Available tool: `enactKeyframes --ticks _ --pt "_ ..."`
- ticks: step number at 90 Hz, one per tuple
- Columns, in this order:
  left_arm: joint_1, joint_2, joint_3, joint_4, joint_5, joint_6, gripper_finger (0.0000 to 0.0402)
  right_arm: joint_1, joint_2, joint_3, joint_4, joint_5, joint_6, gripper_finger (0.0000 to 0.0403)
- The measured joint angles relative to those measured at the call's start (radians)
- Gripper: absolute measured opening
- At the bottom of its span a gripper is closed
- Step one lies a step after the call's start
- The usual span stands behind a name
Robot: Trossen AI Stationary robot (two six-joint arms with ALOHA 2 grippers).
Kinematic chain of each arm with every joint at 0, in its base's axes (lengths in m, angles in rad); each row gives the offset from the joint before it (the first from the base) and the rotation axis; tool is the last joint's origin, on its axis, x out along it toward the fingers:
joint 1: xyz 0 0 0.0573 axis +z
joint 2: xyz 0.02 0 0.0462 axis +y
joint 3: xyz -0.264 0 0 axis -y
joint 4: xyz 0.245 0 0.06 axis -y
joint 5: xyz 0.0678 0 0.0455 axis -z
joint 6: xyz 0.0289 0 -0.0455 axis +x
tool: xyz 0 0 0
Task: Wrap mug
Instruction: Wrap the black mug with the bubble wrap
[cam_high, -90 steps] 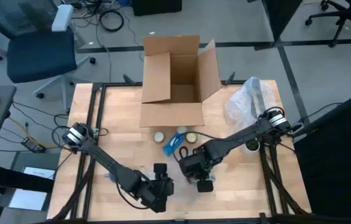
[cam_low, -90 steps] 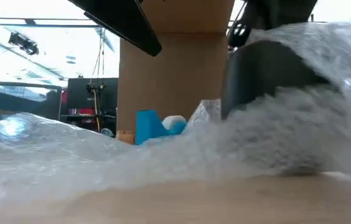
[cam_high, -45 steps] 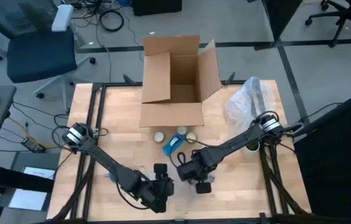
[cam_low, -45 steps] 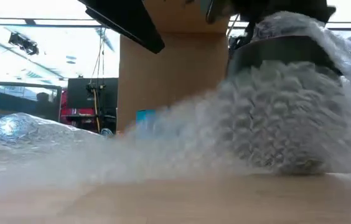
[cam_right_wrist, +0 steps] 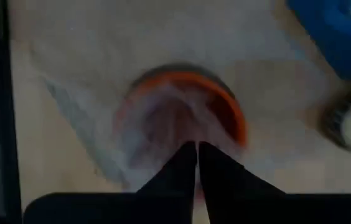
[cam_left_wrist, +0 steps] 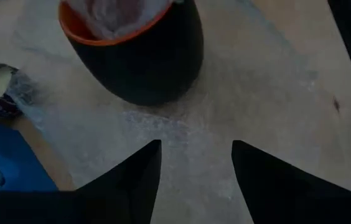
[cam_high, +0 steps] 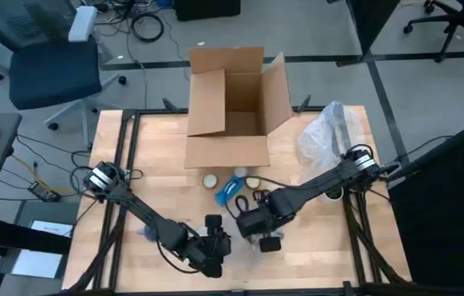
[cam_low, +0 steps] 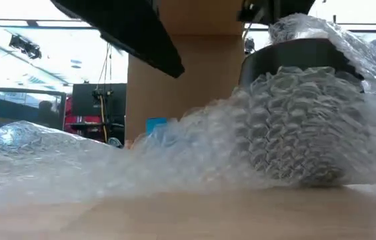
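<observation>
Where the overhead hides it, wrist views show the mug (cam_left_wrist: 139, 53) – orange-rimmed, bubble wrap (cam_low: 195, 150) tucked inside, right gripper (cam_right_wrist: 196, 163) pinched together above, left gripper (cam_left_wrist: 195, 163) spread apart nearby.

Mug (cam_left_wrist: 139, 56): black outside w/ orange rim, standing upright on the table near its front edge, about mid-width. Bubble wrap (cam_low: 175, 153), clear, lies spread on the table under & around it, drawn up against the mug's side & over the rim, w/ a bit tucked down into the opening. Rest of the sheet trails flat along the table front toward the left side.
</observation>
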Motion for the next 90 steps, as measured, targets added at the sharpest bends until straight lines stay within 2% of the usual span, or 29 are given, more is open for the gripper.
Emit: enactKeyframes --ticks 10,19,40,64,76,90 --pt "0.000 0.000 -0.050 0.081 0.000 0.000 0.0182 0.004 -0.006 -0.002 -0.093 0.005 0.054 0.0000" --pt "0.006 0.000 -0.091 0.179 0.000 0.000 0.0182 0.012 0.000 -0.039 -0.086 -0.021 0.074 0.0000" --pt "0.049 0.018 -0.141 0.325 0.009 0.026 0.0182 0.013 0.000 -0.137 0.094 -0.086 0.048 0.0000" --pt "0.097 0.110 -0.142 0.542 0.035 0.096 0.0182 -0.011 0.019 -0.239 0.250 -0.116 0.018 0.0000" --pt "0.100 0.114 -0.142 0.551 0.049 0.098 0.0182 -0.013 0.020 -0.244 0.270 -0.121 -0.005 0.0000" --pt "0.101 0.114 -0.141 0.554 0.050 0.102 0.0182 -0.013 0.017 -0.170 0.173 -0.095 -0.012 0.0000"
